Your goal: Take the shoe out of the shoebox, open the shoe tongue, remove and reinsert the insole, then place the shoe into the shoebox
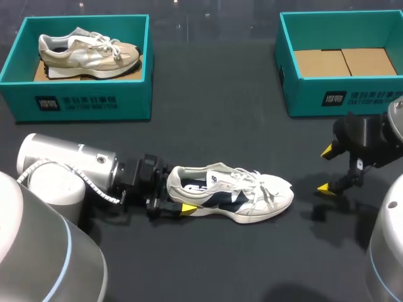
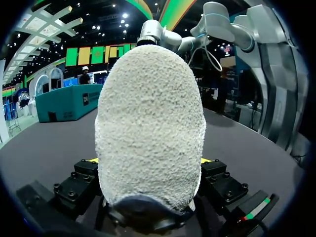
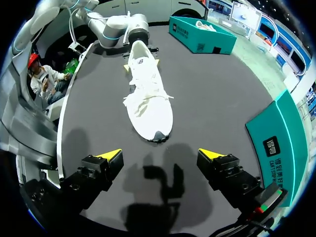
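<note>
**White shoe out of the box: heel clamped by the left tool, right tool released and standing off.**

The white shoe stands on its sole at the near middle of the tabletop, toe pointing right. It is well apart from the two teal boxes at the far edge. The right shoebox holds only cardboard; the left shoebox holds a beige shoe. The left tool grasps the heel from both sides. The right tool hangs right of the toe, fingers spread, touching nothing. Judged step: opening the tongue. The heel should be pinned flat while the right tool takes the tongue alone. Snagged laces are the likely fault.
</note>
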Controlling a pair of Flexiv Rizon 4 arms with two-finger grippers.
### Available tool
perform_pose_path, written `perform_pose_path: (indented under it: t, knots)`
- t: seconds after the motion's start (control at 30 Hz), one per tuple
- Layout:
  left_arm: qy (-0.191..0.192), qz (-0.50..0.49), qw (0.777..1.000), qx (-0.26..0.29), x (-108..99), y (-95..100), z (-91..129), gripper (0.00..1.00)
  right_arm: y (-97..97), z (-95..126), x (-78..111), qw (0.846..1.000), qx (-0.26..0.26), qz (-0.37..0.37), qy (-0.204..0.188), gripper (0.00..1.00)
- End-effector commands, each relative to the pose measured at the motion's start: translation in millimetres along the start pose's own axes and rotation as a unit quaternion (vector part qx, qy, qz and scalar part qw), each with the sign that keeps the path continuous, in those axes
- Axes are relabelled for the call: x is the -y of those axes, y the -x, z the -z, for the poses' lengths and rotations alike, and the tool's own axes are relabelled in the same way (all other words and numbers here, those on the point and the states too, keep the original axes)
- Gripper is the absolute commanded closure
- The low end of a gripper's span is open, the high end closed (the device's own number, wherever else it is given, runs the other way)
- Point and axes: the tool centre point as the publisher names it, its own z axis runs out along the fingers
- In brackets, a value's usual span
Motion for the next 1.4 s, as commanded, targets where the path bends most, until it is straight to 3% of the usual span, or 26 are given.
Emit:
perform_pose_path:
  t: [0.03, 0.1, 0.17, 0.2, 0.6, 0.63, 0.67, 0.73, 0.8, 0.87, 0.97, 1.0, 1.4]
  knots:
    - [0.001, 0.000, 1.000, 0.000, -1.3, -2.4, -3.1, 1.00, -16.5, 6.8, -35.6, 0.978, 0.080, -0.134, -0.136, 0.00]
    - [0.001, 0.000, 1.000, 0.000, -1.3, -2.4, -3.1, 1.00, -24.0, 8.1, -47.0, 0.963, 0.116, -0.173, -0.168, 0.00]
    - [0.001, 0.000, 1.000, 0.000, -1.3, -2.4, -3.1, 1.00, -29.5, 4.7, -57.0, 0.919, 0.202, -0.234, -0.245, 0.00]
    - [0.001, 0.000, 1.000, 0.000, -1.3, -2.4, -3.1, 1.00, -33.1, 4.7, -61.1, 0.903, 0.241, -0.248, -0.256, 0.00]
    - [0.001, 0.000, 1.000, 0.000, -1.3, -2.4, -3.1, 1.00, -33.1, 4.7, -61.1, 0.903, 0.241, -0.248, -0.256, 0.00]
    - [0.001, 0.000, 1.000, 0.000, -1.3, -2.4, -3.1, 1.00, -36.2, 1.9, -67.9, 0.878, 0.267, -0.286, -0.276, 0.00]
    - [0.001, 0.000, 1.000, 0.000, -1.3, -2.4, -3.1, 1.00, -43.0, 2.9, -74.2, 0.867, 0.287, -0.305, -0.269, 0.00]
    - [0.001, 0.000, 1.000, 0.000, -1.3, -2.4, -3.1, 1.00, -54.8, 8.4, -85.5, 0.862, 0.284, -0.342, -0.243, 0.00]
    - [0.001, 0.000, 1.000, 0.000, -1.3, -2.4, -3.1, 1.00, -63.1, 11.8, -95.5, 0.836, 0.313, -0.372, -0.254, 0.00]
    - [0.001, 0.000, 1.000, 0.000, -1.3, -2.4, -3.1, 1.00, -66.9, 14.3, -103.2, 0.822, 0.309, -0.405, -0.256, 0.00]
    - [0.001, 0.000, 1.000, 0.000, -1.3, -2.4, -3.1, 1.00, -63.0, 9.8, -111.0, 0.751, 0.343, -0.481, -0.294, 0.00]
    - [0.001, 0.000, 1.000, 0.000, -1.3, -2.4, -3.1, 1.00, -61.8, 8.0, -111.4, 0.740, 0.359, -0.482, -0.303, 0.00]
    - [0.001, 0.000, 1.000, 0.000, -1.3, -2.4, -3.1, 1.00, -61.8, 8.0, -111.4, 0.740, 0.359, -0.482, -0.303, 0.00]
